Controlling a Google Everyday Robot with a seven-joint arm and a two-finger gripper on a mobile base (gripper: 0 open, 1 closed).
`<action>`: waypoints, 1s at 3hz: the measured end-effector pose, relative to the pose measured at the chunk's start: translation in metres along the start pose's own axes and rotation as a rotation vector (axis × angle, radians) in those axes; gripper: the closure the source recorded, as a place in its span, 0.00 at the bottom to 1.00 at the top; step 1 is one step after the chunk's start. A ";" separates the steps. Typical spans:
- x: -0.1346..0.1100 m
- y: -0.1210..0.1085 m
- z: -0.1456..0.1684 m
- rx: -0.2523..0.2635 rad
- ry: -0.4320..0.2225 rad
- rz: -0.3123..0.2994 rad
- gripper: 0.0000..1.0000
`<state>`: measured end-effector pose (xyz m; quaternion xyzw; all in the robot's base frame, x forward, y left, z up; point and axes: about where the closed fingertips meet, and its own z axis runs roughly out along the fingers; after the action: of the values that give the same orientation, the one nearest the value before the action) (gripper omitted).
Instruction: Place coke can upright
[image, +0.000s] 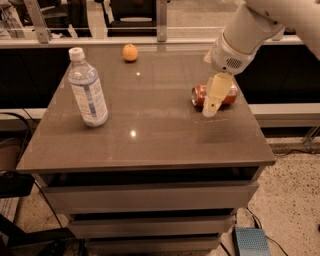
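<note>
The coke can lies on its side near the right edge of the table, with its length going from left to right, so the task is not yet done. The gripper is low over the table, right in front of the can. Its pale lower part covers the middle of the can, so only the two red ends show on either side of it. I cannot tell if the tip is on the table top or clear of it. I cannot tell if the gripper is open or closed, and I also cannot tell if it holds the can, touches it or only hangs in front of it. The arm comes down from the upper right corner. My judgement is that the work is at the reaching or grasping step. What is left is to get a firm hold on the can, turn it so that it stands on its base, set it down and let go. The water bottle stands upright on the left side of the table, well apart from the can. The small orange fruit lies near the far edge, also well apart, so neither of them is in the way.
</note>
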<state>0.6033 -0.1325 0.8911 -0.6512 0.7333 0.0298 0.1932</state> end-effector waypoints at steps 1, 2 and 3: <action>0.000 -0.012 0.014 -0.010 -0.006 -0.049 0.00; 0.001 -0.020 0.029 -0.025 -0.012 -0.073 0.00; 0.000 -0.021 0.043 -0.045 -0.009 -0.087 0.00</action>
<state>0.6345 -0.1236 0.8559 -0.6866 0.7025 0.0406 0.1828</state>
